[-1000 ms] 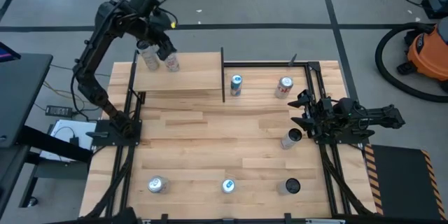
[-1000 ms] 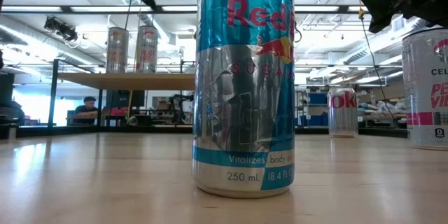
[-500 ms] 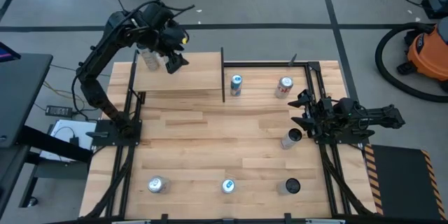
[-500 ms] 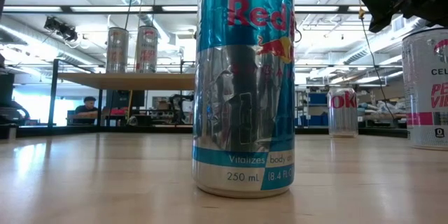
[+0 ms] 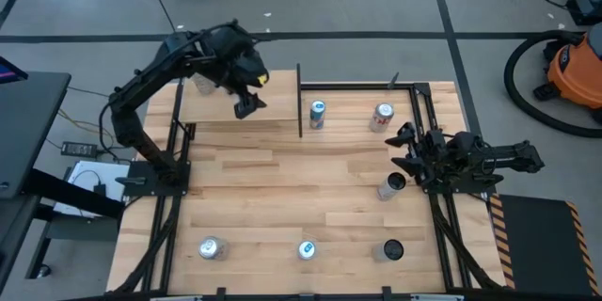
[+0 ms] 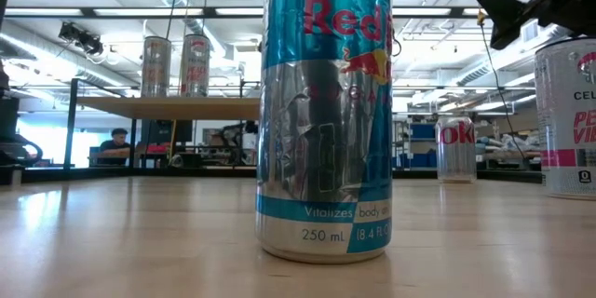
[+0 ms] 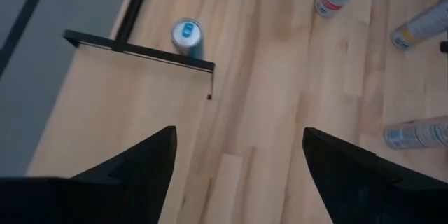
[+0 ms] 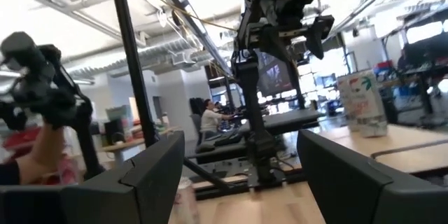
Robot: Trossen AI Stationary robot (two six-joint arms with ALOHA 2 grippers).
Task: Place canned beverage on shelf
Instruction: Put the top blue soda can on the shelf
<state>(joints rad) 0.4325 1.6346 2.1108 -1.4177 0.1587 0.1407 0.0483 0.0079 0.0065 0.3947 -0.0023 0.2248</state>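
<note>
The shelf (image 5: pixel 214 105) is a raised pale-wood panel at the table's far left. It also shows in the low view (image 6: pixel 168 106). Two silver cans (image 6: pixel 155 66) (image 6: pixel 194 65) stand upright on it. In the high view one of them (image 5: pixel 200 82) shows beside the left arm, which covers the other. My left gripper (image 5: pixel 249 103) is open and empty above the shelf's right end. In its wrist view (image 7: pixel 238 161) it looks down on the shelf corner and a blue can (image 7: pixel 186 33). My right gripper (image 5: pixel 404 146) is open and empty at the table's right side.
On the tabletop stand a blue can (image 5: pixel 317 113), a red-and-white can (image 5: pixel 382 117), a can near my right gripper (image 5: pixel 393 185) and three cans in the front row (image 5: pixel 209 248) (image 5: pixel 307 249) (image 5: pixel 391 250). Black rods (image 5: pixel 300 99) frame the shelf.
My left gripper has gone from above the two cans at the shelf's far left toward the table's right and near edges, along the shelf, staying at about the same height. Both cans stay upright on the shelf.
</note>
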